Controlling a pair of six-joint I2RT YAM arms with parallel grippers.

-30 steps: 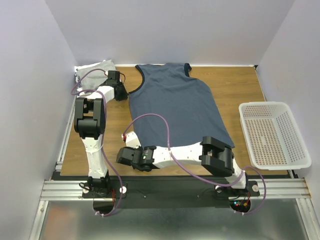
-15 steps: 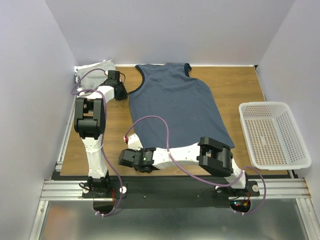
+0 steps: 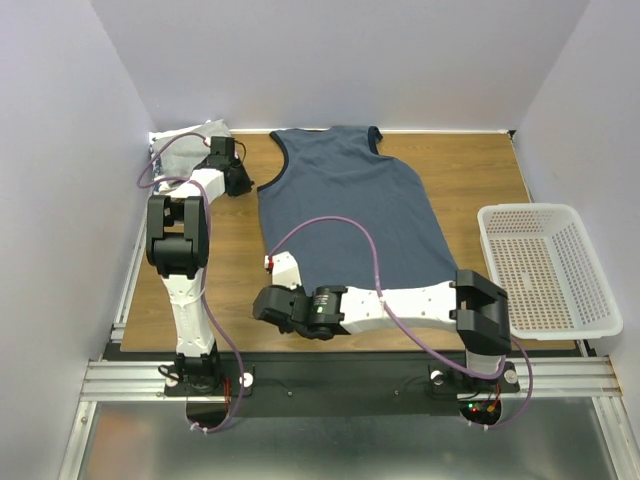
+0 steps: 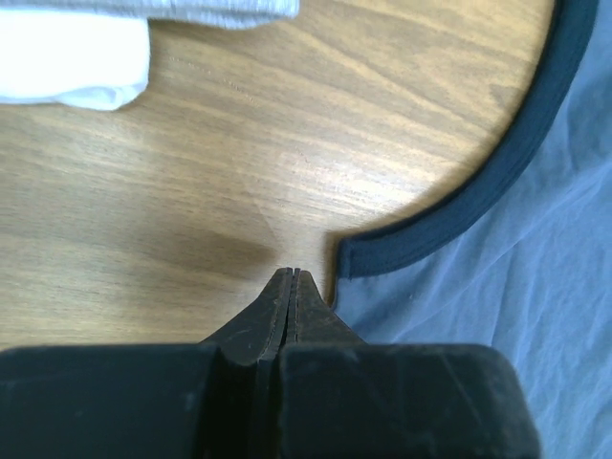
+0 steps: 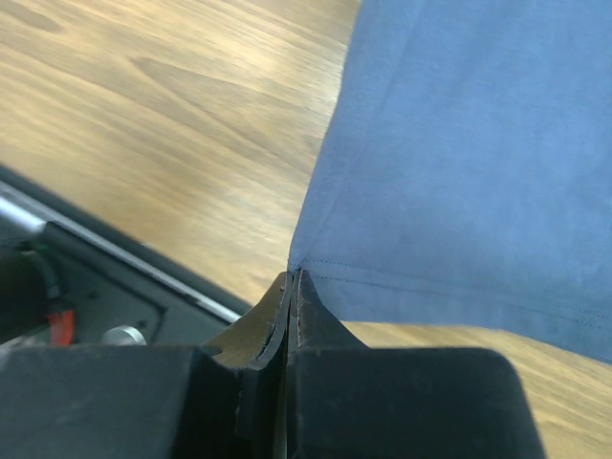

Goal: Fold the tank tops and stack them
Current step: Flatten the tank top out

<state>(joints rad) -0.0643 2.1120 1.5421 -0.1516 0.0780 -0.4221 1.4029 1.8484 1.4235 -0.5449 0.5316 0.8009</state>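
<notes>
The slate-blue tank top (image 3: 350, 205) lies spread flat on the wooden table, neck toward the back. My left gripper (image 3: 250, 184) is shut at the lower end of the left armhole's dark trim (image 4: 497, 172), and the cloth edge (image 4: 402, 296) runs in under its right finger. My right gripper (image 3: 271, 300) is shut on the near-left hem corner (image 5: 316, 256), which ends right at its fingertips. A light grey tank top (image 3: 185, 146) lies bunched in the back left corner; its edge (image 4: 225, 10) shows in the left wrist view.
A white mesh basket (image 3: 546, 268) stands at the table's right edge. A white cloth fold (image 4: 72, 57) lies under the grey top. The table's near edge and black metal frame (image 5: 86, 287) sit just to the near side of my right gripper.
My right gripper has shut on the hem corner, shifting slightly right as that arm's elbow swung out to the right. The left wrist tilted slightly toward the back left.
</notes>
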